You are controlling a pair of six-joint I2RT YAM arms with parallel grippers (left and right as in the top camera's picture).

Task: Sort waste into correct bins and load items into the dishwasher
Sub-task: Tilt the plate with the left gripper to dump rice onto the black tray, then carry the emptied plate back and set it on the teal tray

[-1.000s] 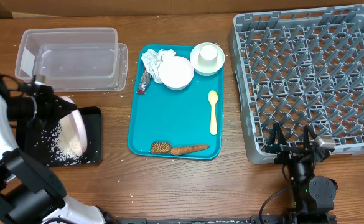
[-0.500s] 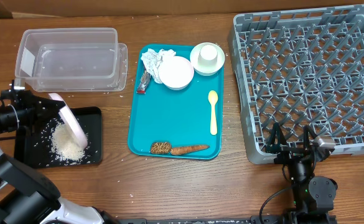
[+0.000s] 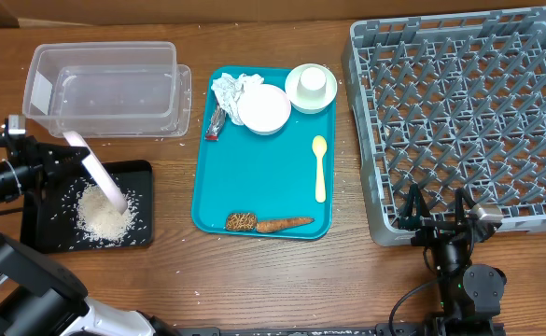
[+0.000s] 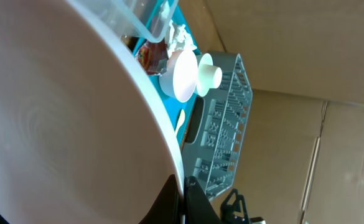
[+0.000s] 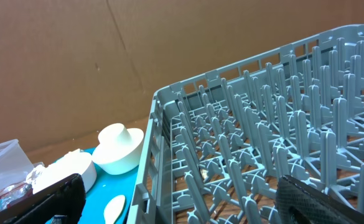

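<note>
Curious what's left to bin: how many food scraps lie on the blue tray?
2: a brown crumbly chunk and an orange carrot-like stick, side by side at the teal tray's near edge. More could hide under the white bowl.

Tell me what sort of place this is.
Probably a robot test bench staged as a dish-clearing station rather than a real kitchen: a wooden table carries a grey dish rack and a teal serving tray, with plain cardboard behind.
</note>
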